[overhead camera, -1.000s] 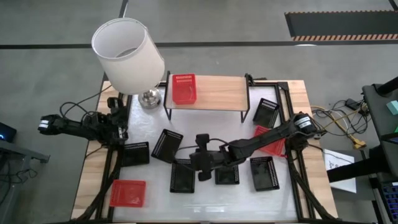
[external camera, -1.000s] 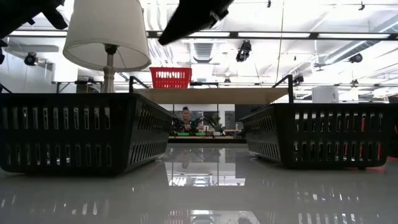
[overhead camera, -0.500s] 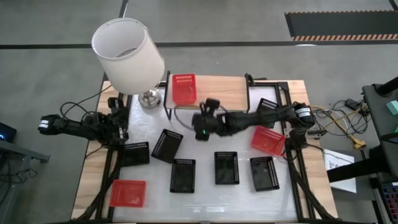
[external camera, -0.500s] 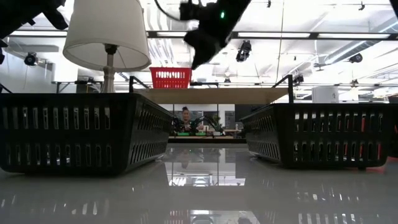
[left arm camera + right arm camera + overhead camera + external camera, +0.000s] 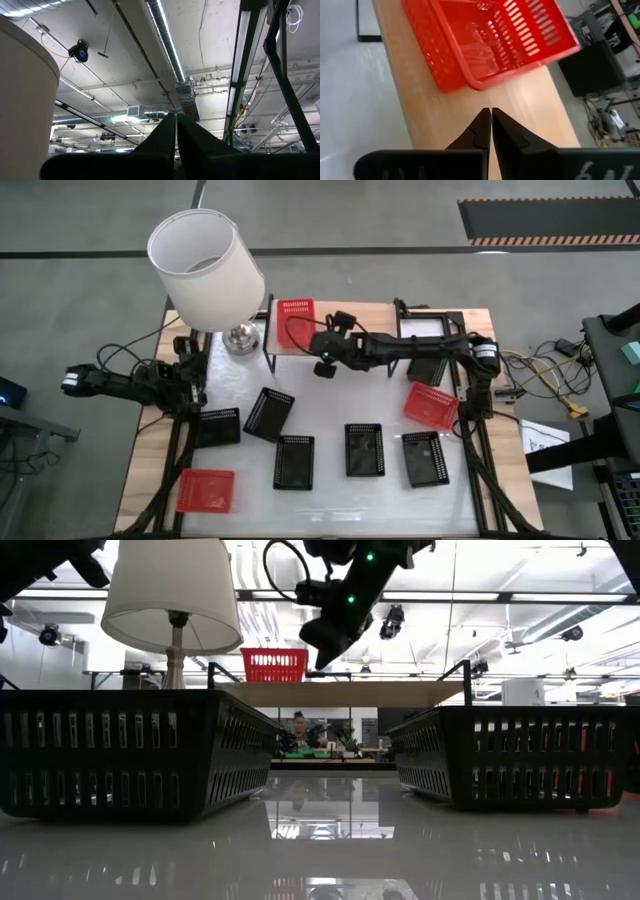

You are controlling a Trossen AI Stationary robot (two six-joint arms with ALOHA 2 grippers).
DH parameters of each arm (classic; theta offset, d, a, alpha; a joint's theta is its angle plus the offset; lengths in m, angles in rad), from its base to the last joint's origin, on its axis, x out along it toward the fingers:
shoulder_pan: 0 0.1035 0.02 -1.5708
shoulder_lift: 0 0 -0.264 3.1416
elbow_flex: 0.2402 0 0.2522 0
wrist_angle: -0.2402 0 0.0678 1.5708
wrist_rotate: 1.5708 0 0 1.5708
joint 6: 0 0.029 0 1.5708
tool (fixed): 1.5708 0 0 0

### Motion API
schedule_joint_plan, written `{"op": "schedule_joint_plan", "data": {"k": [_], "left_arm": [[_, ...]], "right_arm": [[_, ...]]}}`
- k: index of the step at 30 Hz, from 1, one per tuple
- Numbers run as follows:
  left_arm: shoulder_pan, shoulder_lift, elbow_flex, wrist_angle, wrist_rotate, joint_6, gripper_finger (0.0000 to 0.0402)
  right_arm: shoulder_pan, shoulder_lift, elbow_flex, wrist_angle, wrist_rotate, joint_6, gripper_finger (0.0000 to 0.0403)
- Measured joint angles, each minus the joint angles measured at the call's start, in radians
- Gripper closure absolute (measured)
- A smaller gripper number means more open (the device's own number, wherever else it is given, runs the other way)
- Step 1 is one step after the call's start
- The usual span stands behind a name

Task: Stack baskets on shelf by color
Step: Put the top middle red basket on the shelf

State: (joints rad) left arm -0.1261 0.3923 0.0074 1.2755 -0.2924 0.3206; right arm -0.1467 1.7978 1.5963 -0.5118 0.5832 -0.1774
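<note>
A red basket [image 5: 295, 322] [image 5: 485, 40] [image 5: 273, 664] sits on the left end of the shelf [image 5: 350, 330], a light plank on black legs. My right gripper [image 5: 319, 361] [image 5: 487, 114] [image 5: 321, 655] hovers shut above the plank, just beside that basket and touching nothing. Two more red baskets lie on the table, at the right [image 5: 431, 404] and at the near left corner [image 5: 205, 490]. Several black baskets [image 5: 294, 461] [image 5: 364, 450] [image 5: 420, 457] [image 5: 268, 413] [image 5: 218, 426] lie across the table. My left gripper [image 5: 188, 380] [image 5: 176, 120] waits at the left edge, shut and pointing up.
A lamp with a white shade [image 5: 205, 265] stands on its metal base [image 5: 240, 337] at the shelf's left. Another black basket [image 5: 432, 370] lies partly under my right arm, right of the shelf. Two black baskets [image 5: 120, 765] [image 5: 510, 755] fill the low view's foreground.
My right gripper has swung from above the black baskets in the table's middle toward the far edge and risen, ending above the shelf beside the red basket. No basket has moved.
</note>
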Motion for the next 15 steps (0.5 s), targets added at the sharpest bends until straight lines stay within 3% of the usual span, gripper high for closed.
{"op": "schedule_joint_plan", "data": {"k": [15], "left_arm": [[0.000,0.000,-0.001,0.000,0.000,0.001,0.0402]], "right_arm": [[0.005,0.003,0.000,0.084,-0.042,-0.043,0.0394]]}}
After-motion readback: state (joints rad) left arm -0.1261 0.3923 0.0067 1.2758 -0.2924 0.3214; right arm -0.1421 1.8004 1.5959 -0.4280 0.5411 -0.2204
